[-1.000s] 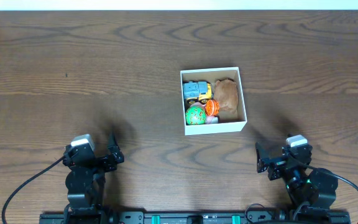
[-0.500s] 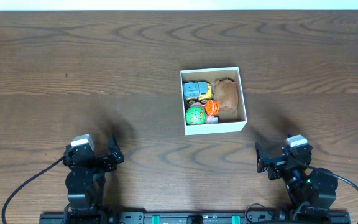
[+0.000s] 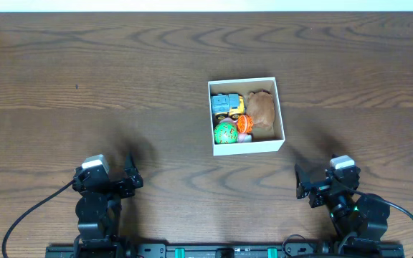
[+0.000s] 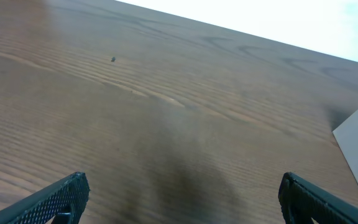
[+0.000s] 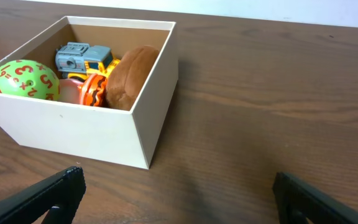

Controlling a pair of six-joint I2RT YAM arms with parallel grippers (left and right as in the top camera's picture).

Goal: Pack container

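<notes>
Overhead: the container stands right of centre on the wooden table. It holds a toy truck, a brown plush, a green ball and an orange toy. The left gripper and right gripper sit at the near edge, well apart from it.

Left wrist: jaws spread wide, empty. Only a container corner shows, cut off at the right edge.

Right wrist: jaws wide, empty. Red numerals show on the ball. A pink item, possibly another toy, lies mostly hidden behind the orange one.
</notes>
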